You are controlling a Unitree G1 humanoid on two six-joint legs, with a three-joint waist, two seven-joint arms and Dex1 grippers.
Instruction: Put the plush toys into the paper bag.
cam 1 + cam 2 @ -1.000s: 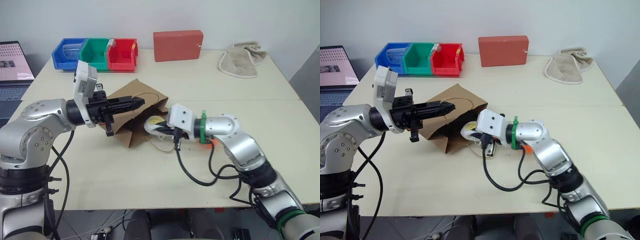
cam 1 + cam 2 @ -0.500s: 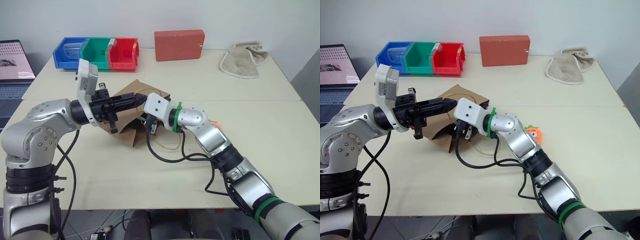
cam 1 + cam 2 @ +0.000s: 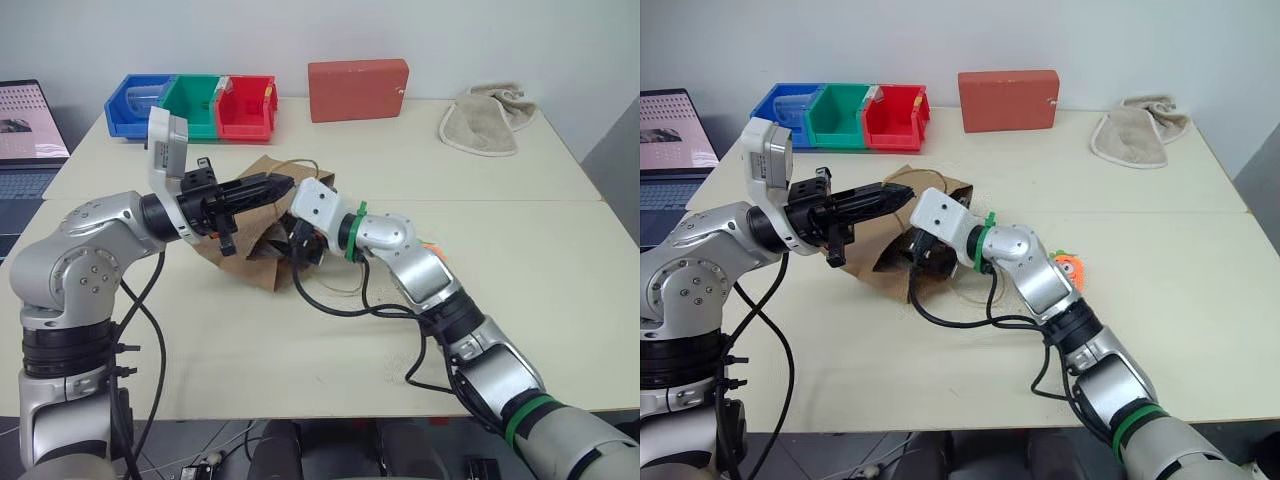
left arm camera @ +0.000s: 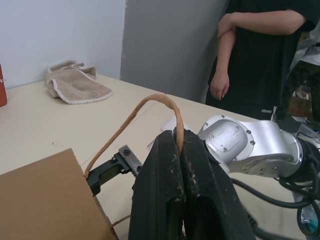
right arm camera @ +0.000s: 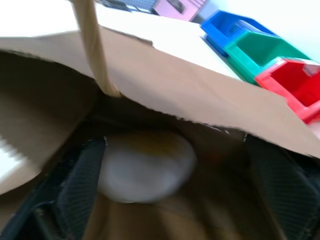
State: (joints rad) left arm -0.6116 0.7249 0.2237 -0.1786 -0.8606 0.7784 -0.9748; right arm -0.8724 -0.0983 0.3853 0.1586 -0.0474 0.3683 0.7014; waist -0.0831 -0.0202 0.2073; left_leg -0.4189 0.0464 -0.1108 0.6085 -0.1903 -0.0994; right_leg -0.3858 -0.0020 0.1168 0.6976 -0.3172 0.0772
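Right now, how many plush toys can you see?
2. The white toy lies inside the bag, between the open right gripper's fingers. The carrot sits on the table behind the right arm.

Evenly lit from overhead, bright and diffuse; soft, faint shadows beneath both arms on the pale table [image 3: 300, 390]. No glare. Head views sharp to the edges. Right wrist view smeared and out of focus, dim inside the paper bag [image 5: 200, 95], white plush toy [image 5: 145, 165] a soft blob.

A lab: bare tabletop [image 3: 330, 360], parts bins [image 3: 192, 106], a laptop [image 3: 28, 135], a person [image 4: 260, 55] watching.
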